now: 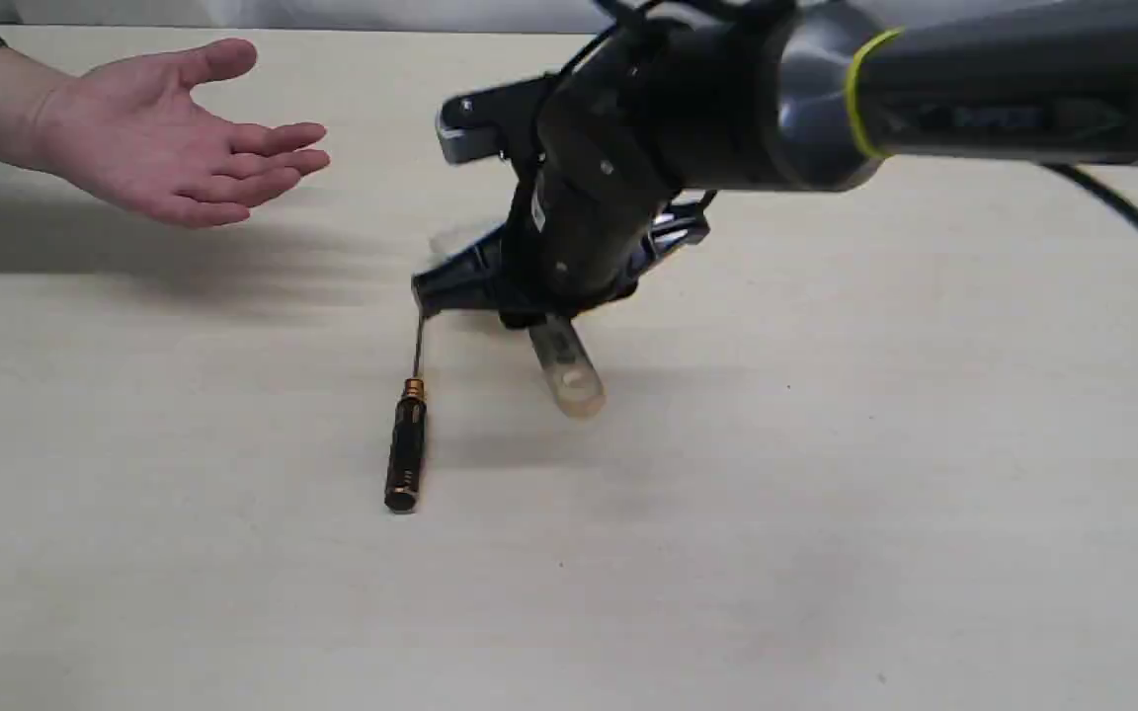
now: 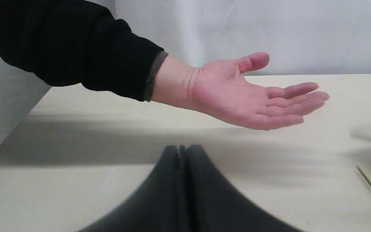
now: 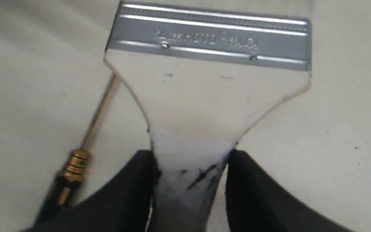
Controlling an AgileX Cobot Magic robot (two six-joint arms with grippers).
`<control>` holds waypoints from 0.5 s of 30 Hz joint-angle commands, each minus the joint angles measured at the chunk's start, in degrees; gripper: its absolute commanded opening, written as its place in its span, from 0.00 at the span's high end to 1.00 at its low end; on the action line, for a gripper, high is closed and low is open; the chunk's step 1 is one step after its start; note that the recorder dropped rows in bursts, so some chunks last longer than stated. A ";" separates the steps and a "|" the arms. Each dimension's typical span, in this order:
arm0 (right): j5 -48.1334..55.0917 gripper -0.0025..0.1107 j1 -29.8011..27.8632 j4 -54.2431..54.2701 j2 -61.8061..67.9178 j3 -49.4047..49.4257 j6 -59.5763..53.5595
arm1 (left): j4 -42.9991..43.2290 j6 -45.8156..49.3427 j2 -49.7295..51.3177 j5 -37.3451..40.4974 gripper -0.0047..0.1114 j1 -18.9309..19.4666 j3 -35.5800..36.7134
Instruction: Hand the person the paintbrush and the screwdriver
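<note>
Neither tool is handed over yet. Our right fingers (image 3: 134, 183) clamp the paintbrush (image 3: 204, 96) by the narrow neck of its handle. The screwdriver (image 1: 406, 444) lies untouched on the desk (image 1: 826, 513), just beside them at 7 o'clock. The person's open hand (image 1: 159, 148) waits at 10 o'clock, well apart. Our left fingers (image 2: 169, 183) are pressed together, holding nothing.

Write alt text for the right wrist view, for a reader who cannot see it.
The right gripper clamps a paintbrush between black fingers, by the narrow part of its pale handle, silver band beyond. A screwdriver with a gold collar lies on the pale table close beside it.
</note>
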 commanded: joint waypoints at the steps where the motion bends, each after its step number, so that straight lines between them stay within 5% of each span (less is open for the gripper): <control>1: 1.64 0.94 1.57 0.06 -5.77 -1.98 -1.36 | -0.26 -0.12 -0.14 -0.33 0.96 -0.47 0.12; 15: -6.51 0.94 11.55 -0.69 -3.49 -18.25 -9.76 | -0.26 -0.12 -0.14 -0.33 0.96 -0.47 0.12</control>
